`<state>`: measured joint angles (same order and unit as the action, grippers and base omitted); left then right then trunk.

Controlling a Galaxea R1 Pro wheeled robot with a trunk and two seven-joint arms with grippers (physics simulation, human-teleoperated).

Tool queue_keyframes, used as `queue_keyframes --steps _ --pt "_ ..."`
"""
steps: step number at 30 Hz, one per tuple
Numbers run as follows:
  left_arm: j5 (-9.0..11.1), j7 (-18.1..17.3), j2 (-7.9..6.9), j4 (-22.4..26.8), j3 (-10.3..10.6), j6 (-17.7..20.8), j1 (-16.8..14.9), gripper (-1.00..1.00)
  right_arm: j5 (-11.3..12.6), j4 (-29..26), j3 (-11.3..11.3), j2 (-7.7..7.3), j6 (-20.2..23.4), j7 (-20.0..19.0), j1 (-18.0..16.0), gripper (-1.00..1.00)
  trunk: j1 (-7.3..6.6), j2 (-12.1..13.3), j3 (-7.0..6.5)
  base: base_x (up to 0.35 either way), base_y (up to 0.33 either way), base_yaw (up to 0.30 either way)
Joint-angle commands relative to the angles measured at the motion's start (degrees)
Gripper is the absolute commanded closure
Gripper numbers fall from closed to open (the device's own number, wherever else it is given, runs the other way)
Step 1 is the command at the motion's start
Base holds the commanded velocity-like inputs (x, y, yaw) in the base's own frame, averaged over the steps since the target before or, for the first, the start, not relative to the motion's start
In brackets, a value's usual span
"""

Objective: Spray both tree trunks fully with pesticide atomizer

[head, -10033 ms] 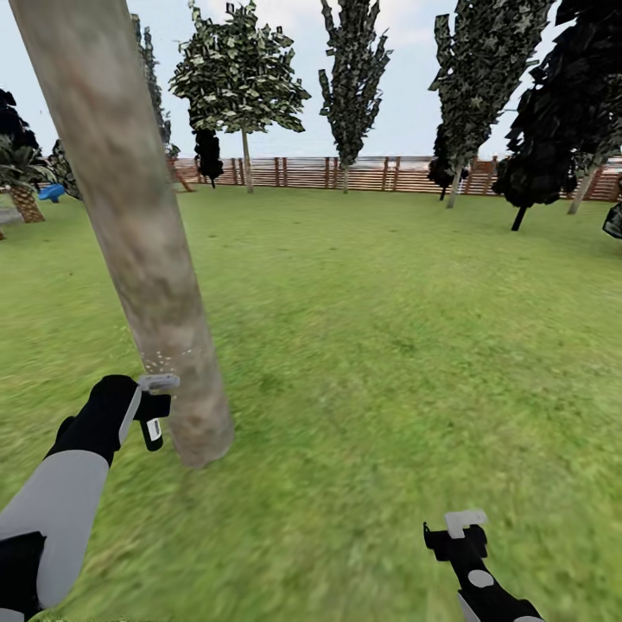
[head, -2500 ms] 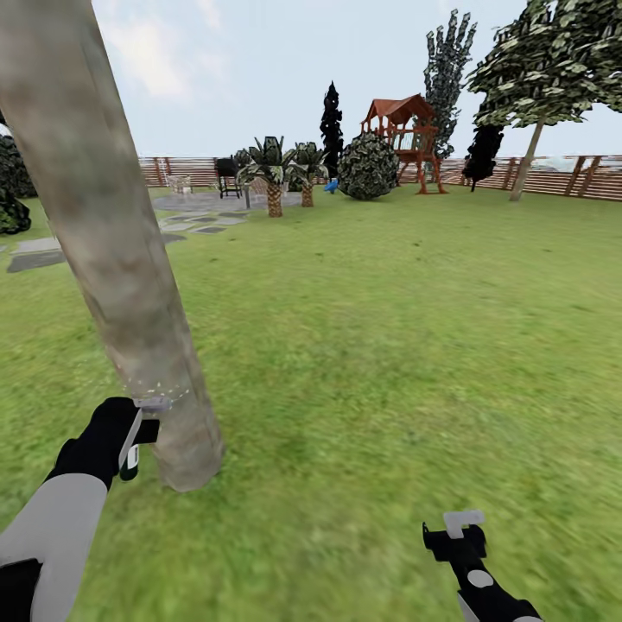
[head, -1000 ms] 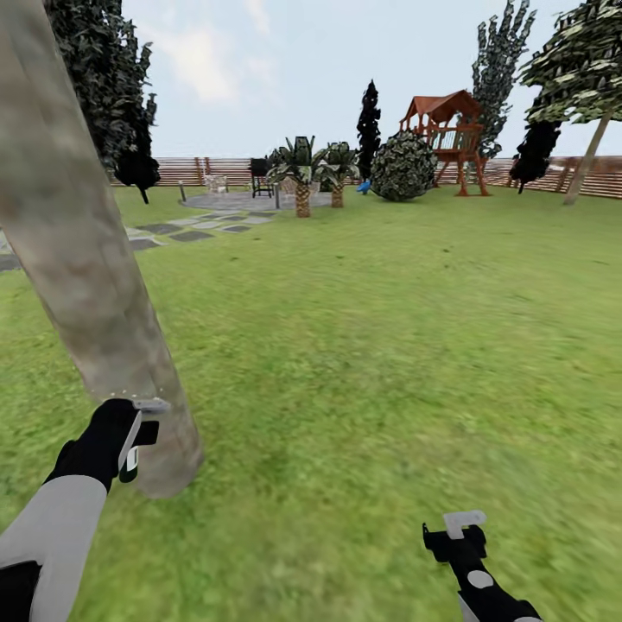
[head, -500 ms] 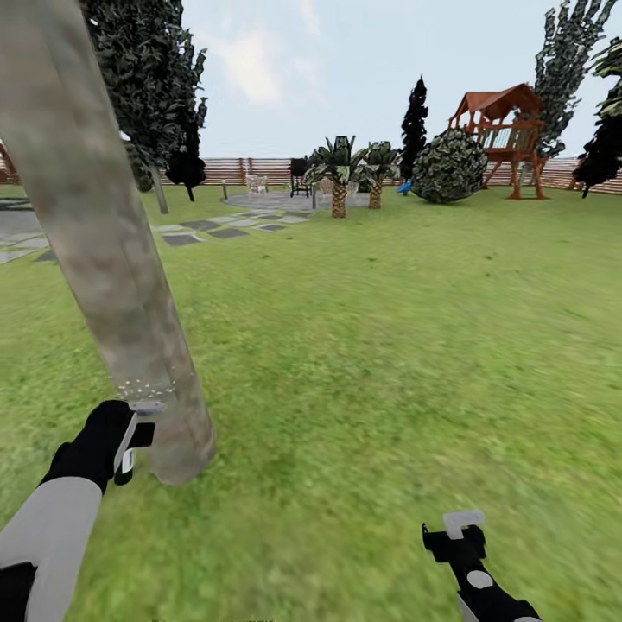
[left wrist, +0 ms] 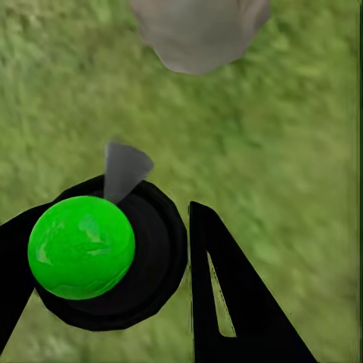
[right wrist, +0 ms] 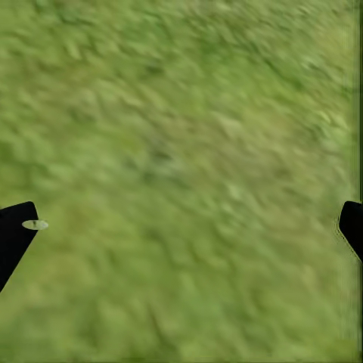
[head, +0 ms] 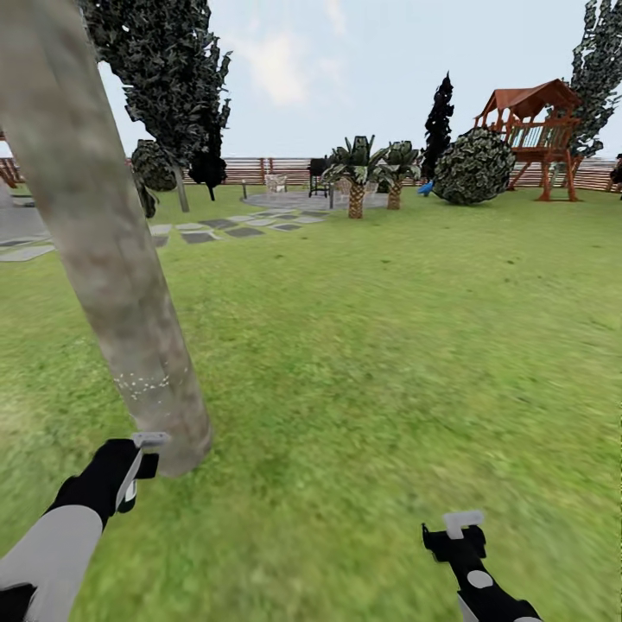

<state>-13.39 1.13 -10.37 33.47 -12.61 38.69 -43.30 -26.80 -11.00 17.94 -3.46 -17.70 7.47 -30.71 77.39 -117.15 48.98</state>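
Observation:
A thick, pale grey-tan tree trunk [head: 112, 259] leans up the left of the head view, with a band of white specks [head: 142, 380] low on it. My left gripper [head: 134, 462] is beside the trunk's base, shut on the pesticide atomizer [head: 142, 453], whose pale nozzle head points at the trunk. In the left wrist view the atomizer [left wrist: 106, 257] is a black body with a green ball, held between black fingers [left wrist: 227, 302], and the trunk base [left wrist: 198, 32] lies just ahead. My right gripper [head: 458, 531] hangs open over bare grass at the lower right.
Lawn stretches ahead to a brown slat fence [head: 268, 168]. Grey paving stones [head: 216, 229] lie far left. Two short palms [head: 367, 173], a round bush [head: 473, 168] and a red wooden play tower [head: 536, 130] stand at the back. A dark leafy tree [head: 173, 78] rises behind the trunk.
The camera has swung left, so the background has slid right. The left gripper with the atomizer sits lower against the trunk's base than before, and the speckled band now shows above it. The right arm is unchanged.

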Motion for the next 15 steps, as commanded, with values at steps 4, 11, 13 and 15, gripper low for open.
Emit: queue_keyframes --steps 4,11,13,15 --pt "-0.14 0.01 -0.6 -0.14 -0.37 0.01 -0.03 1.0 -0.62 0.14 0.35 0.05 -0.23 0.1 -0.05 -1.0 0.01 -0.02 0.05 0.204 -0.214 0.0" --pt "-0.14 0.01 -0.71 -0.16 -2.54 -0.36 -0.03 1.0 -0.62 0.18 0.34 0.12 -0.23 0.15 -0.05 -1.0 0.01 -0.02 0.05 0.311 -0.057 0.065" --pt "-0.14 0.01 -0.61 -0.16 -2.51 -0.37 -0.03 1.0 -0.62 0.14 0.34 0.12 -0.23 0.17 -0.05 -1.0 0.01 -0.02 0.05 0.272 -0.002 0.249" --pt "-0.25 0.01 -0.45 -0.14 -2.45 -0.39 -0.03 1.0 -0.62 0.18 0.34 0.12 -0.23 0.17 -0.05 -1.0 0.01 -0.02 0.05 0.1 0.0 0.269"
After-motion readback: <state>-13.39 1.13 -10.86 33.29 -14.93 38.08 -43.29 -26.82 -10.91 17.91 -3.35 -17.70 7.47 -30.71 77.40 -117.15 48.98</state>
